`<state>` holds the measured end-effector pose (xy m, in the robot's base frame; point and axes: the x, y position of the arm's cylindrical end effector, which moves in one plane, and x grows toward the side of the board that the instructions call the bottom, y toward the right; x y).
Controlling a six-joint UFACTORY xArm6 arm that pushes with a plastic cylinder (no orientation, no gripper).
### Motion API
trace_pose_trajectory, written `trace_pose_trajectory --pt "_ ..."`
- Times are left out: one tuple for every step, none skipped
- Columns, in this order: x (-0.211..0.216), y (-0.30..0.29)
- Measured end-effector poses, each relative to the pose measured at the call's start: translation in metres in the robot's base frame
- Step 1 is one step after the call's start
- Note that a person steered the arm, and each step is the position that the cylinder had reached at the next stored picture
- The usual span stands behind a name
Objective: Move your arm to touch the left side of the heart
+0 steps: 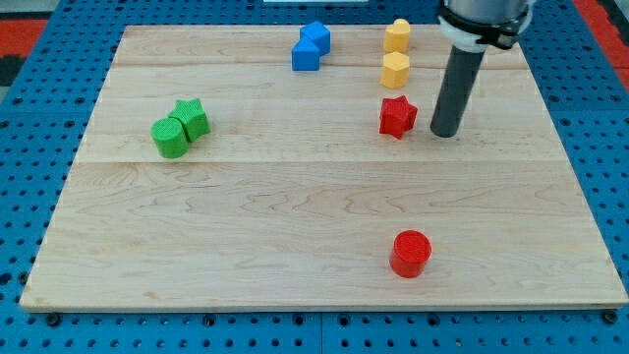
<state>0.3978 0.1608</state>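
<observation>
My tip [445, 133] rests on the pale wooden tabletop [295, 226], just right of the red star-shaped block [397, 117], a small gap between. No pincer on this rod, so no open or closed state to log. No block reads clearly as a heart. Two yellow blocks [396, 53] in line above the star. Blue blocks [311, 46] top centre. Green star and green cylinder [179, 129] touching, left. Red cylinder [411, 254] near bottom.

Pale wood board [295, 197], smooth matt; rod [454, 93] dark, matt.
</observation>
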Motion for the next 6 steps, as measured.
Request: trace_pose_trajectory --pt "0.028 0.006" --pt "0.022 -0.108" --pt "-0.038 -0.177" --pt "-0.086 -0.123" --pt "-0.145 -0.085" --pt "-0.184 -0.075"
